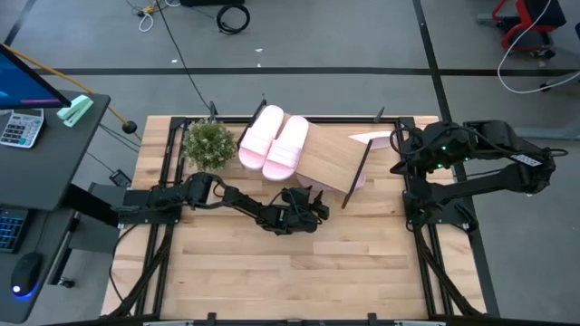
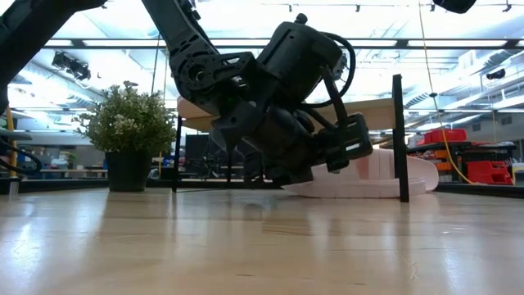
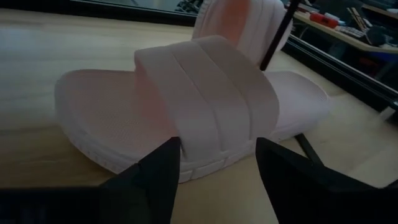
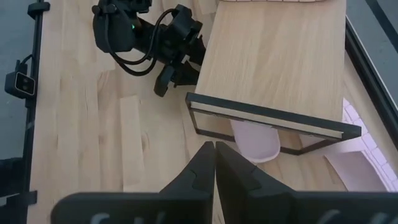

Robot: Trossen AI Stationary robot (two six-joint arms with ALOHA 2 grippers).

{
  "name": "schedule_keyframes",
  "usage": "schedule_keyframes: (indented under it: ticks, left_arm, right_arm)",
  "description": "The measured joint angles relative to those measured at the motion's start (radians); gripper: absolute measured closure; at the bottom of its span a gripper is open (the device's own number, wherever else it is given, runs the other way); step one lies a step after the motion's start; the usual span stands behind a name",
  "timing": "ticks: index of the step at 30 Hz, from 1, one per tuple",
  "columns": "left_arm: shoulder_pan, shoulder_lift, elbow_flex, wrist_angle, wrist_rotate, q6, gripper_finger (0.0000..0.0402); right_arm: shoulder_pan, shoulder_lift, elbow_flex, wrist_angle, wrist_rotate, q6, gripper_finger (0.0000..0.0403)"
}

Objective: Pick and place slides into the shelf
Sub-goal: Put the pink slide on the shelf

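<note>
Two pink slides (image 1: 274, 140) lie side by side on the left part of the slanted wooden shelf (image 1: 333, 159). Another slide (image 3: 112, 118) lies flat on the table under the shelf's near edge, sole down; the right wrist view shows one end of it (image 4: 255, 140). My left gripper (image 3: 217, 180) reaches level toward it from the table's left, open, one finger on either side of the strap's near end (image 3: 217, 149). A further slide (image 4: 359, 158) sits by the shelf's right side. My right gripper (image 4: 214, 165) hangs shut, high over the table's right part. My left gripper has its two fingers (image 3: 163, 177) on either side of the near end of the slide's strap (image 3: 214, 140), coming at it almost level. I cannot tell whether they touch it. The slide lies flat on the table.
A potted plant (image 1: 208, 143) stands at the far left of the table. The shelf's thin black legs (image 2: 401, 139) stand close around the slide underneath. Bare wood tabletop (image 1: 290, 272) stretches toward the near edge.
</note>
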Motion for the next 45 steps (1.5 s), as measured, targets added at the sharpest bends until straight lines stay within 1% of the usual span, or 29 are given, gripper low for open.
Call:
schedule_keyframes:
  ticks: [7,11,17,21,25,30,32,37,45]
  left_arm:
    - [-0.004,0.000,0.000,0.018,0.013,0.002,0.0209]
    - [-0.009,0.000,0.000,0.042,0.045,0.002,0.0226]
    - [-0.016,0.000,0.000,0.042,0.047,0.078,0.0244]
    - [-0.015,0.000,0.000,0.053,0.045,0.161,0.0248]
    - [-0.015,0.000,0.000,0.052,0.037,0.226,0.0243]
    - [-0.011,0.000,0.000,0.024,0.036,0.252,0.0230]
    - [-0.011,0.000,0.000,0.015,0.036,0.232,0.0224]
    - [-0.003,0.000,0.000,0.006,0.037,0.125,0.0209]
    - [0.032,0.000,0.000,-0.014,0.036,0.100,0.0185]
  right_arm:
    - [0.000,0.000,0.000,0.000,0.000,0.003,0.0383]
    - [0.000,0.000,0.000,0.000,0.000,0.016,0.0383]
    - [0.000,0.000,0.000,0.004,0.000,0.016,0.0383]
    - [0.000,0.000,0.000,0.024,0.000,0.019,0.0383]
    - [0.000,0.000,0.000,0.024,0.000,0.019,0.0383]
    - [0.000,0.000,0.000,0.024,0.000,0.026,0.0383]
    - [0.000,0.000,0.000,0.024,0.000,0.027,0.0383]
    - [0.000,0.000,0.000,0.024,0.000,0.026,0.0383]
    - [0.000,0.000,0.000,0.025,0.000,0.026,0.0383]
